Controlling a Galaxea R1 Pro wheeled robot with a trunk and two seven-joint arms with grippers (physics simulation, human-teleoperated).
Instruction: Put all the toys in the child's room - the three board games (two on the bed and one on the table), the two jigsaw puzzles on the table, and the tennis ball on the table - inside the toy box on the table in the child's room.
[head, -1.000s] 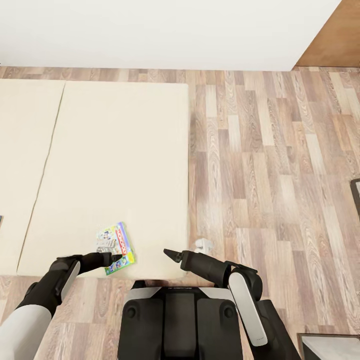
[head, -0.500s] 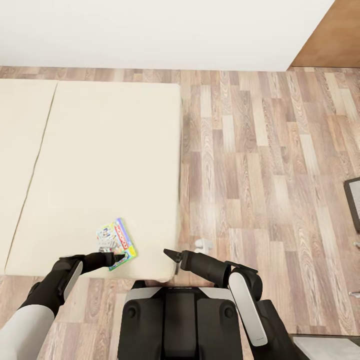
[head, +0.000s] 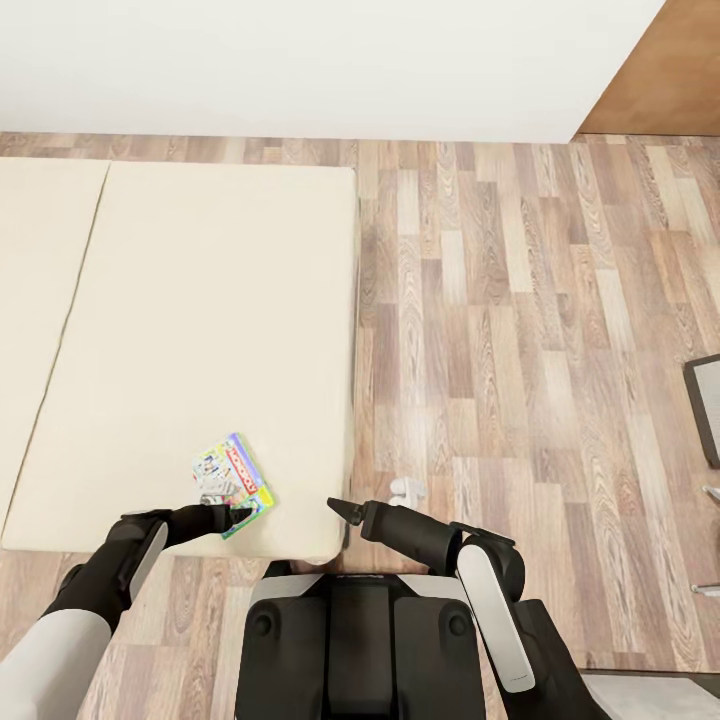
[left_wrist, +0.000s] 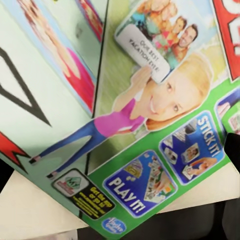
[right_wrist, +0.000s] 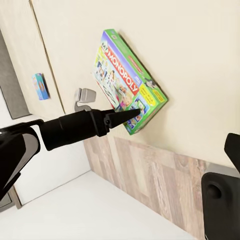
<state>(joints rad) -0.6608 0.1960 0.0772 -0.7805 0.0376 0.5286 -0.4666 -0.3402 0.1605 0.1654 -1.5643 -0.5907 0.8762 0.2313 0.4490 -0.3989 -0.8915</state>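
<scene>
The Monopoly box (head: 232, 483) sits flat on the bed (head: 200, 330), close to the near corner. Left gripper (head: 240, 515) has its tips right at the box's near edge, can't tell if it's actually pinching it. Right gripper (head: 335, 505) hovers off the bed's corner with nothing in it, fingers look spread open.

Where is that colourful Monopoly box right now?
In the head view the Monopoly box lies on the beige bed, near its front right corner, with the left gripper at the box's near edge.
</scene>
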